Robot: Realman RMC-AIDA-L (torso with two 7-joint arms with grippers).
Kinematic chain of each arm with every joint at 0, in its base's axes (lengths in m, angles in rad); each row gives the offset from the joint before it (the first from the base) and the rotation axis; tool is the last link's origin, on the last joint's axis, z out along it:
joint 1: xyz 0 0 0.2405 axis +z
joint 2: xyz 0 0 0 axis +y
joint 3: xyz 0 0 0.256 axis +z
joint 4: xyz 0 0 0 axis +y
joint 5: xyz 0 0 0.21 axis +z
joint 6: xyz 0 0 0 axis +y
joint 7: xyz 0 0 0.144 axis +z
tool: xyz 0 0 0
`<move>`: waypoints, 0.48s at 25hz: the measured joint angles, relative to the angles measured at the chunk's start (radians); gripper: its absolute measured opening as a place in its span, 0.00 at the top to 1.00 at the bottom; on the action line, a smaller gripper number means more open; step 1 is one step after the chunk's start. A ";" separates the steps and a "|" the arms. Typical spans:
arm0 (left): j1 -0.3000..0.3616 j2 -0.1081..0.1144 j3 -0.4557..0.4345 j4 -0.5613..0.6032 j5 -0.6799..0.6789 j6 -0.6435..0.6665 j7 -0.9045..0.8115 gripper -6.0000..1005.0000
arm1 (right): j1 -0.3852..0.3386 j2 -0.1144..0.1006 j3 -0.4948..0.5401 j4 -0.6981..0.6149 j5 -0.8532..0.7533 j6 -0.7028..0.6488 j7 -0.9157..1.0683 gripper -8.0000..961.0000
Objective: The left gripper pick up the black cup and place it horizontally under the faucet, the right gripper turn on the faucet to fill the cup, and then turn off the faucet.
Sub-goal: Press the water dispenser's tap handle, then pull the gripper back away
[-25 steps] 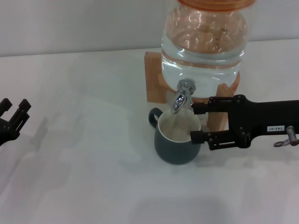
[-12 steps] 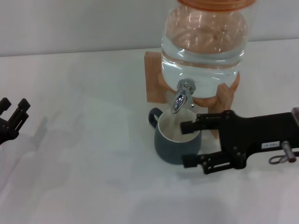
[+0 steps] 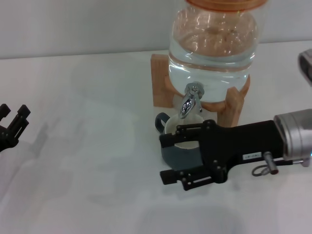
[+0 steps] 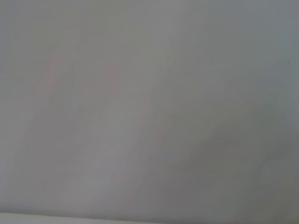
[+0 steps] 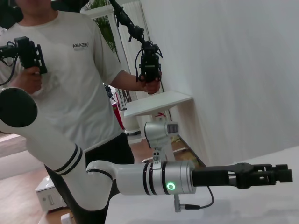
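The black cup (image 3: 176, 156) stands upright on the white table right under the faucet (image 3: 189, 102), its handle (image 3: 159, 119) pointing left. The faucet sticks out of the clear water jar (image 3: 214, 48) on a wooden stand (image 3: 161, 83). My right gripper (image 3: 164, 157) is open and reaches in from the right. Its body covers only the right edge of the cup, with one finger across the cup's mouth and the other at its near edge as seen from above. I cannot tell whether it touches the cup. My left gripper (image 3: 12, 122) is open and empty at the far left edge. It also shows in the right wrist view (image 5: 268, 175).
The white table (image 3: 87, 161) spreads wide to the left of the cup. The left wrist view shows only blank white surface. In the right wrist view a person (image 5: 70, 79) holding hand controllers stands beyond the table, behind my left arm.
My right gripper has swung from beside the faucet leftward and nearer, and now lies across the cup. Its silver wrist has come into view. The left gripper and cup have not moved.
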 joint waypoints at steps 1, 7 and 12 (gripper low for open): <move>0.000 0.000 0.000 0.000 0.000 0.000 0.000 0.43 | 0.000 0.000 -0.012 -0.002 0.007 -0.014 0.002 0.17; 0.002 0.000 0.001 0.000 0.000 0.000 0.000 0.43 | 0.002 0.001 -0.056 -0.012 0.030 -0.102 0.017 0.17; 0.004 0.000 -0.001 -0.002 0.000 0.000 0.000 0.43 | 0.000 0.001 -0.060 -0.022 0.033 -0.157 0.040 0.17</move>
